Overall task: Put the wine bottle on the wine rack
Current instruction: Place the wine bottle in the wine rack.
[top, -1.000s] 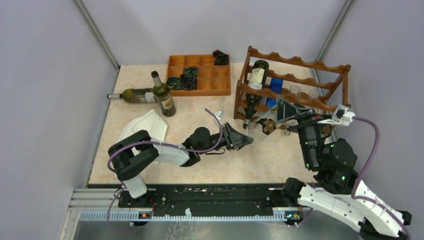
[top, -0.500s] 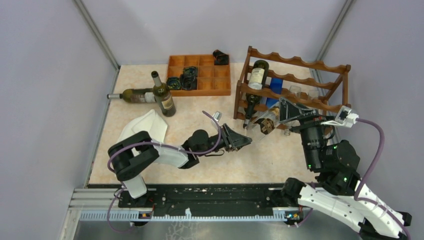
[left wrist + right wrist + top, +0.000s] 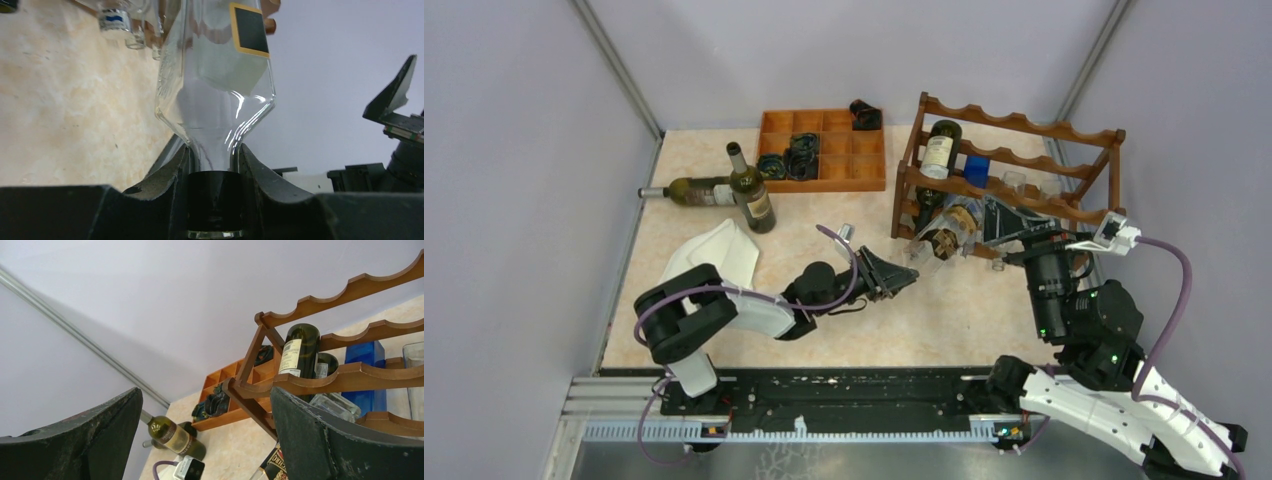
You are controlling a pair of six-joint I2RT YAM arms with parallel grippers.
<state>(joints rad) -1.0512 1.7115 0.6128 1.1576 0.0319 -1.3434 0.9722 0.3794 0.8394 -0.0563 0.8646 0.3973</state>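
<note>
- Left gripper (image 3: pixel 212 165): fingers closed on the black-capped neck of the clear wine bottle (image 3: pixel 215 95). The hold is at the extreme end only, and the whole body overhangs forward.
- Bottle position: off the table, body angled up toward the near-left corner of the wine rack (image 3: pixel 1024 125), at the lower tiers. It is not yet seated in a cradle. Contact with the front rail cannot be confirmed.
- Risk 1: the glass neck may pivot or slip between the pads under the weight of the body, so the bottle sags or drops before the rails take the load.
- Risk 2: the base may catch on a scalloped rail or the corner post and push the rack along.
- Risk 3: the left-hand slots are occupied. A dark green bottle (image 3: pixel 941 148) lies in an upper tier, and a second bottle neck (image 3: pixel 927 205) protrudes below it. Glass-on-glass contact is likely if the line of entry drifts.
- Right gripper (image 3: pixel 204 390): jaws wide apart and empty, hovering close to the rack front. It crowds the approach.
- Also in the rack: a blue block (image 3: pixel 976 165).
- Well apart and no obstruction: compartment tray (image 3: pixel 824 185), upright bottle (image 3: pixel 750 195), lying bottle (image 3: pixel 699 190).
</note>
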